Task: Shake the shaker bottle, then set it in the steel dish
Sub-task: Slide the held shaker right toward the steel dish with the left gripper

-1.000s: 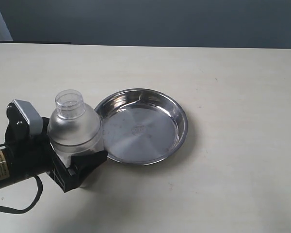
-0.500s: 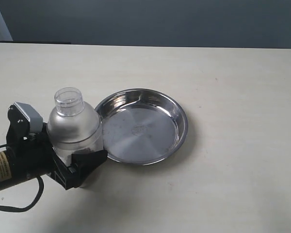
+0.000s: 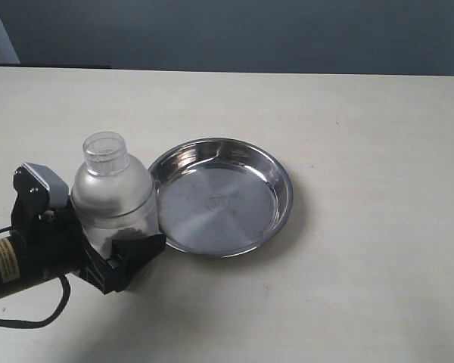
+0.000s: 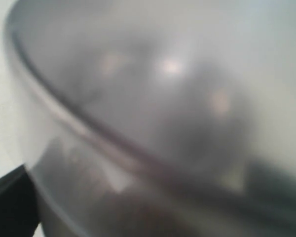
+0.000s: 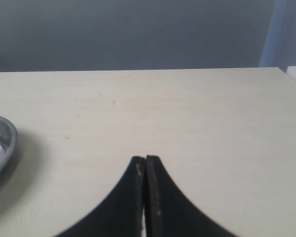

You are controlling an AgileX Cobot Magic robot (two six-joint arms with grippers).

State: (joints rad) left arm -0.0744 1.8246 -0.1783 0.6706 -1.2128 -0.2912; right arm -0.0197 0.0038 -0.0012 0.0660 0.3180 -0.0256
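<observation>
— Where is the shaker bottle (image 3: 112,195)?
— Upright, just beside the steel dish (image 3: 286,198), outside its rim on the left of the exterior view.
— And the left end effector (image 3: 110,236)?
— Its jaws are spread wide around the bottle's lower body. The right end effector (image 5: 145,165) is closed above the bench (image 3: 363,287), holding nothing.

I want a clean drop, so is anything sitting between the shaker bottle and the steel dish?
Nothing visible does. The shaker bottle, between the left gripper's open jaws, is right beside the left rim of the steel dish, and the dish itself is empty. The right gripper is shut, off to the side.
</observation>
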